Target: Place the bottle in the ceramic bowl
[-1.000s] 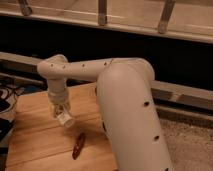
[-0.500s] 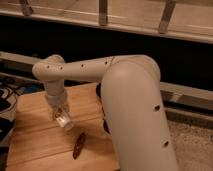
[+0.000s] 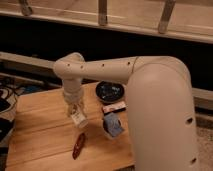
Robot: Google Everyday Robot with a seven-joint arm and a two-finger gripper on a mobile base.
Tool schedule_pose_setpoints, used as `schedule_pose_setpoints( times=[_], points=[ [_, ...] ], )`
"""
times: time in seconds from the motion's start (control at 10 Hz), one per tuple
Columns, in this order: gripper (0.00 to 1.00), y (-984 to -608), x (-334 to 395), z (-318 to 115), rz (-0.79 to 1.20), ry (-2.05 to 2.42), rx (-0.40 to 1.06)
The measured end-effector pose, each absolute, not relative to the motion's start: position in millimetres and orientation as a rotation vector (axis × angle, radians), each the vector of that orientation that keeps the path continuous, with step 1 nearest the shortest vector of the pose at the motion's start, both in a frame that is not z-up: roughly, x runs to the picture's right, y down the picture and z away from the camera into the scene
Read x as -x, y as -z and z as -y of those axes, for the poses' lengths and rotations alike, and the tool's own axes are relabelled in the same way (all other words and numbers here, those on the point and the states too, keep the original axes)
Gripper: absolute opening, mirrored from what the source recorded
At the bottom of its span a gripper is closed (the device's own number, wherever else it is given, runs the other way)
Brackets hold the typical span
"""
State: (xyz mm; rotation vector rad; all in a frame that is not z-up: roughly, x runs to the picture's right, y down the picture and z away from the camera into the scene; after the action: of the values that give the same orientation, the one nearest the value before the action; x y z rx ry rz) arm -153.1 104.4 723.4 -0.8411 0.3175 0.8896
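Note:
My gripper [image 3: 75, 111] hangs from the white arm over the left middle of the wooden table and is shut on the small whitish bottle [image 3: 78, 119]. The bottle's pale label faces the camera, and it is held well above the tabletop. The ceramic bowl [image 3: 110, 91] is dark, round and glossy. It sits at the back of the table, to the right of and behind the gripper, and the arm partly covers its right side.
A reddish-brown elongated object [image 3: 78, 145] lies on the wood in front of the gripper. A flat bar-shaped packet [image 3: 114, 106] and a blue-and-white pouch [image 3: 113, 125] lie to the gripper's right. The wooden table [image 3: 40, 130] ends at the left, with cables beyond it.
The gripper has moved right with the bottle in it. The arm has shifted, and the bowl and the packets now show.

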Motion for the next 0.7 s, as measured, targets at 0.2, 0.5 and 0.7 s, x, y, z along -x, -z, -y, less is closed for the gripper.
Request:
schedule_pose_setpoints(
  times=[0.2, 0.5, 0.7],
  points=[
    [0.04, -728, 157, -94, -0.309, -0.909, 0.837],
    [0.04, -730, 166, -74, -0.278, -0.923, 0.818],
    [0.04, -728, 159, -27, -0.237, -0.959, 0.777]
  ],
)
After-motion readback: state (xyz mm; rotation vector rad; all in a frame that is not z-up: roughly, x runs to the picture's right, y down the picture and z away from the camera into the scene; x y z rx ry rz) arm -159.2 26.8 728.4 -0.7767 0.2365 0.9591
